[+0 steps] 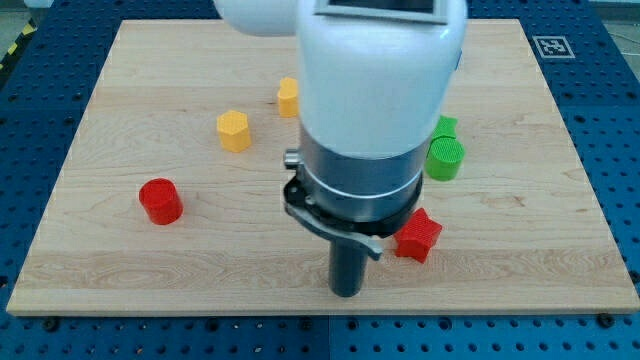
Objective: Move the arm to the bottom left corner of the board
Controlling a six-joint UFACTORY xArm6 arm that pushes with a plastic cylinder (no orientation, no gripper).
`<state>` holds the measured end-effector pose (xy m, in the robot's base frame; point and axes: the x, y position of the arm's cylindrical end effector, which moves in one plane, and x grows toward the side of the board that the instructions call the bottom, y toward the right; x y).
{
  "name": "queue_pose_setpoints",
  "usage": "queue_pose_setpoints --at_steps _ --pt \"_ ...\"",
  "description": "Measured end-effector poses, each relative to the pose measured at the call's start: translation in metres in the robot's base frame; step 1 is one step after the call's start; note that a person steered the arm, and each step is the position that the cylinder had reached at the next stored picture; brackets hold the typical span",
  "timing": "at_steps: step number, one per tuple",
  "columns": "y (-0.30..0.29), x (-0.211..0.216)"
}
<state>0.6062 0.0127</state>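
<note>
Gripperless and holding nothing, my tip (346, 293) rests near the board's (80, 250) bottom edge, just left of the red star block (420, 238); the bottom-left corner lies well leftward.

The arm (370, 100) stood upright over the board's near middle (its white and grey body filling the centre), my tip (346, 293) resting close to the near edge.

Bright, even overhead light; sharp focus, faint soft shadows beside the blocks, no glare or blur.
</note>
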Motion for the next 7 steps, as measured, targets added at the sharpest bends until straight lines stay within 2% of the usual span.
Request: queue_pose_setpoints --at_steps 4,7 --pt "-0.017 0.000" --pt "-0.100 -0.001"
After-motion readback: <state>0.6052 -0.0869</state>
